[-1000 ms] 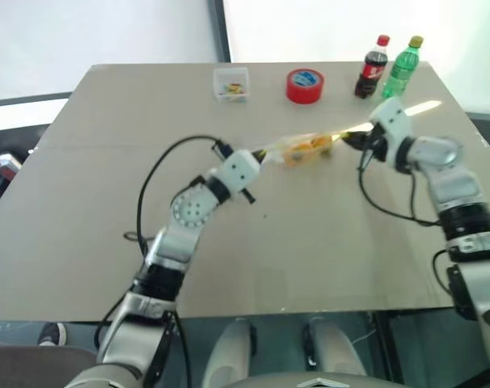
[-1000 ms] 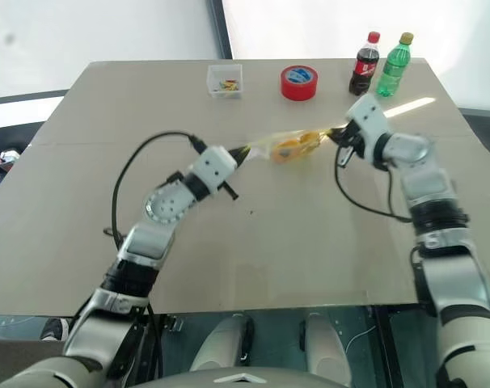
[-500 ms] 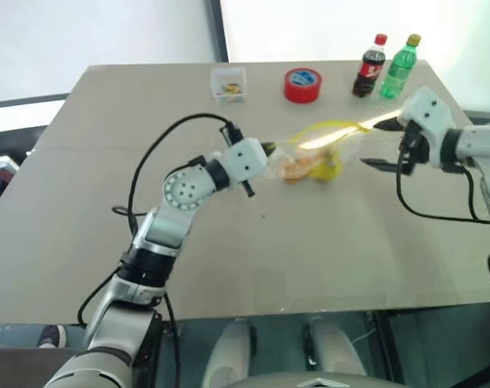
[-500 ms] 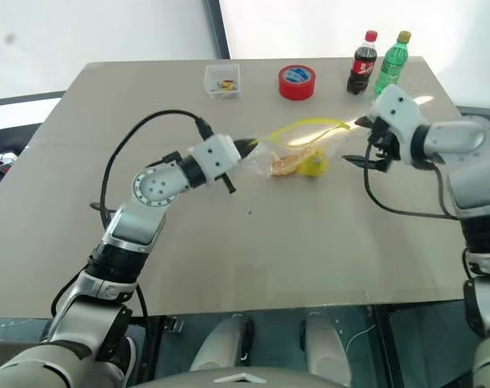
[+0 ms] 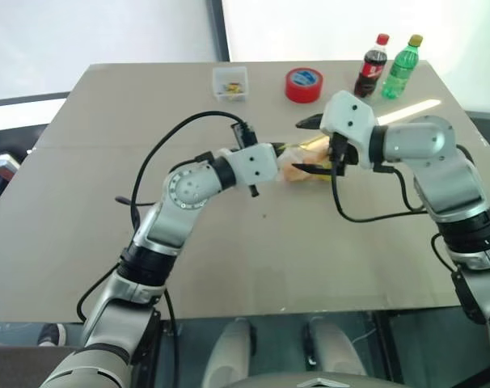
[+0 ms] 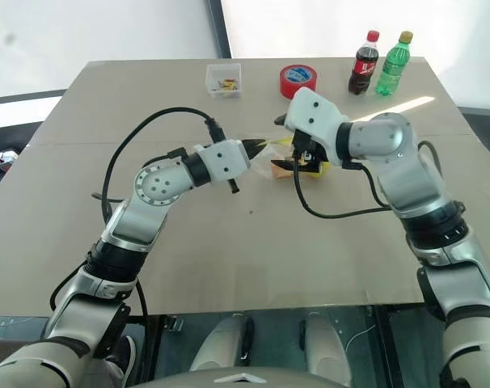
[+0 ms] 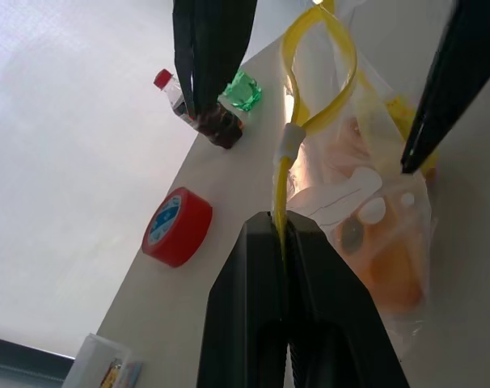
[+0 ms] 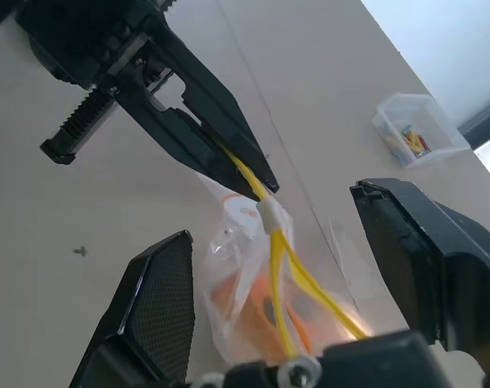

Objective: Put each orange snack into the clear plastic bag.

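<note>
Clear plastic bag (image 7: 366,202) hangs over the middle of the table (image 5: 253,259), pinched at its yellow zip strip (image 7: 297,121) by the left gripper (image 7: 282,234), whose fingers are clamped tight on the strip. Orange snacks (image 7: 390,250) sit inside the bag; orange mass visible through the crinkled film, count cannot be made out. Right gripper (image 8: 302,267) stands just beside the bag on its far side from the left gripper, fingers spread wide, one either side of the zip strip, holding nothing; whether a fingertip touches the film cannot be told.

Count along far table edge: one small clear box (image 5: 230,83) of bits, one red tape roll (image 5: 304,85), two bottles – one dark cola bottle (image 5: 369,68), one green bottle (image 5: 401,69), close together
</note>
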You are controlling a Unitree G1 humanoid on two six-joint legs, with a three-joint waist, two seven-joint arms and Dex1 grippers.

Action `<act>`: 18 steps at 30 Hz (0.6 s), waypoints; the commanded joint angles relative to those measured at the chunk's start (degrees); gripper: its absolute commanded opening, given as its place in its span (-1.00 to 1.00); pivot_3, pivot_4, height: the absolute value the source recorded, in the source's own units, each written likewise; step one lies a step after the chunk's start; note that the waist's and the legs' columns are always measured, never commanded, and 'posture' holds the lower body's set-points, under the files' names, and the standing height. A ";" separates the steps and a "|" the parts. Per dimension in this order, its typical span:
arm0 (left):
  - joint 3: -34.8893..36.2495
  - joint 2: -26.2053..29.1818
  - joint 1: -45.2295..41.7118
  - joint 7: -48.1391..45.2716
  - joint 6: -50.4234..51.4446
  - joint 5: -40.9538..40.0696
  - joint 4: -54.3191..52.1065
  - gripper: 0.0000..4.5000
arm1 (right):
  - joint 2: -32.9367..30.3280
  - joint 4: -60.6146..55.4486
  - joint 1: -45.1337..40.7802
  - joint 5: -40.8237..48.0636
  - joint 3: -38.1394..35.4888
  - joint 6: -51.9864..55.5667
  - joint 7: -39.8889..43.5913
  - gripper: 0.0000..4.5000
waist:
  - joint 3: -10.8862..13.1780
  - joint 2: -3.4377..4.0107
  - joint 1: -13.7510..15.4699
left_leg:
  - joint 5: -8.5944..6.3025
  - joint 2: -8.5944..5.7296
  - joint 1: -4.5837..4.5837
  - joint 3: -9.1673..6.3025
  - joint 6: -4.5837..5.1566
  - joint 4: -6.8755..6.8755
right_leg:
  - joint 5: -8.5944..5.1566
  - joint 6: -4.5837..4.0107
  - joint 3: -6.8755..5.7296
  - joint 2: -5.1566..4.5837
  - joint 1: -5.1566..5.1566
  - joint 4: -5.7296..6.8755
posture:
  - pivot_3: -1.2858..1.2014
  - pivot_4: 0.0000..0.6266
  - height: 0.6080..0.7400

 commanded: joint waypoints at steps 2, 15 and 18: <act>0.21 0.36 -0.50 -0.09 -0.18 0.65 -3.46 -1.00 | -0.08 0.42 -1.17 -0.32 -0.91 -3.32 0.58 0.61 | 0.00 0.00 -0.13 | 0.00 0.00 0.01 0.00 0.01 0.00 | 0.00 0.00 0.00 0.00 0.00 0.01 | 0.03 -0.52 1.00; 0.79 0.60 -0.27 0.57 -0.70 1.29 -2.36 -1.00 | -0.79 0.97 -0.28 -0.33 -2.29 -3.93 1.06 0.11 | 0.00 0.00 -0.33 | -0.01 0.01 0.04 -0.01 0.02 0.00 | 0.00 0.00 0.01 0.02 0.00 0.08 | 0.03 -0.52 1.00; 0.56 0.31 -0.52 0.68 -0.79 1.36 -1.92 -1.00 | -0.39 0.18 -0.17 0.02 -2.21 -3.53 1.12 -0.01 | 0.00 0.00 -0.33 | -0.01 0.01 0.04 -0.01 0.02 0.00 | 0.00 0.00 0.00 0.02 0.00 0.08 | 0.03 -0.52 1.00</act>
